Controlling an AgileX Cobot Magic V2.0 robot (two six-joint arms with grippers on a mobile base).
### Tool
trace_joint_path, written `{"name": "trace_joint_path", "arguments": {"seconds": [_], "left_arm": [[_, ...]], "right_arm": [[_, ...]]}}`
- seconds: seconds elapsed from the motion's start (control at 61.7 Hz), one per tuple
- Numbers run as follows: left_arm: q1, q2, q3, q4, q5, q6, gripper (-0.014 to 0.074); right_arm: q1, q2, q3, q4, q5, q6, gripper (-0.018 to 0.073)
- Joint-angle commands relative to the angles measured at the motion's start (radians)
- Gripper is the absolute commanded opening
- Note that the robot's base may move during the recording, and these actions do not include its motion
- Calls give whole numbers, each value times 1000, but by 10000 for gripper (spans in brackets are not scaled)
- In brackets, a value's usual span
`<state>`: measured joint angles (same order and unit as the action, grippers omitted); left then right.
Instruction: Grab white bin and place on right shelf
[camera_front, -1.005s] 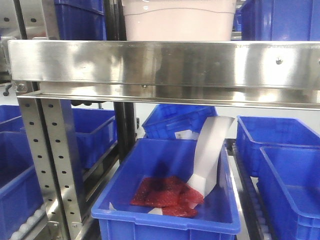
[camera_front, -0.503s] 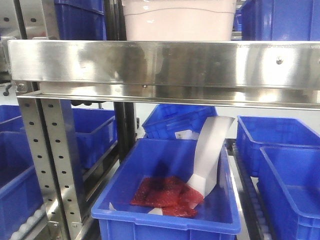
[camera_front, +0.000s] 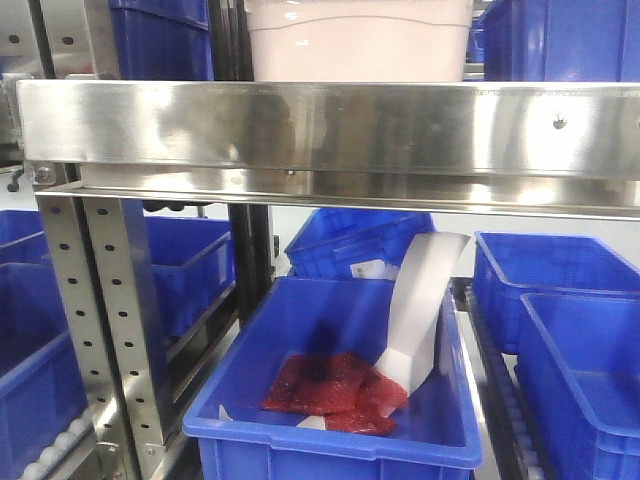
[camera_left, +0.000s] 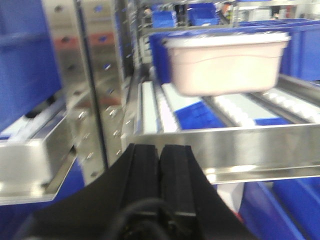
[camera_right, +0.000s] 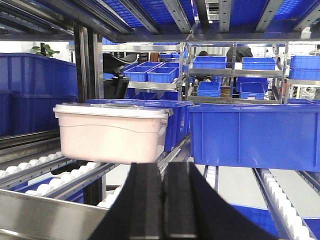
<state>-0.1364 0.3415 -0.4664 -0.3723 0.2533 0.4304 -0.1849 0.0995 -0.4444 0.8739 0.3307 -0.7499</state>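
Observation:
The white bin (camera_front: 358, 40) stands on the roller tracks of the right shelf, behind the shiny front rail (camera_front: 330, 130). In the left wrist view the white bin (camera_left: 225, 62) sits ahead and to the right, with its lid on. In the right wrist view the white bin (camera_right: 110, 132) is ahead to the left. My left gripper (camera_left: 160, 150) is shut and empty, just before the shelf rail (camera_left: 260, 145). My right gripper (camera_right: 165, 167) is shut and empty, just before the rail (camera_right: 45, 215). Neither gripper touches the bin.
A blue crate (camera_right: 252, 135) stands on the rollers right of the bin. Below the rail an open blue crate (camera_front: 335, 440) holds a red packet (camera_front: 335, 385) and a white paper strip. More blue crates flank it. A perforated steel upright (camera_front: 110, 340) stands at left.
Almost nothing differs; the front view has shifted very slightly and the bin stays on the shelf.

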Motion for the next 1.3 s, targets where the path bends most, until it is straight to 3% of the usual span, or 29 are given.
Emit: {"name": "trace_joint_path", "arguments": {"seconds": [0.0, 0.081, 0.454, 0.519, 0.584, 0.827, 1.281], "left_arm": [[-7, -31, 1, 197, -77, -248, -116], [-7, -88, 60, 274, -121, -315, -116], [-7, -359, 499, 268, -419, -317, -117], [-5, -361, 490, 266, -329, -317, -117], [-5, -361, 495, 264, -316, -317, -117], [-5, -361, 495, 264, -382, -317, -117], [5, -361, 495, 264, -383, -317, -117]], "right_arm": [[0, 13, -26, 26, -65, -1, 67], [0, 13, -26, 26, -65, -1, 67], [0, 13, -26, 26, -65, -1, 67], [0, 13, -26, 26, -65, -1, 67], [0, 13, -26, 26, -65, -1, 67], [0, 13, -26, 26, -65, -1, 67], [0, 13, -26, 26, -65, -1, 67]]}}
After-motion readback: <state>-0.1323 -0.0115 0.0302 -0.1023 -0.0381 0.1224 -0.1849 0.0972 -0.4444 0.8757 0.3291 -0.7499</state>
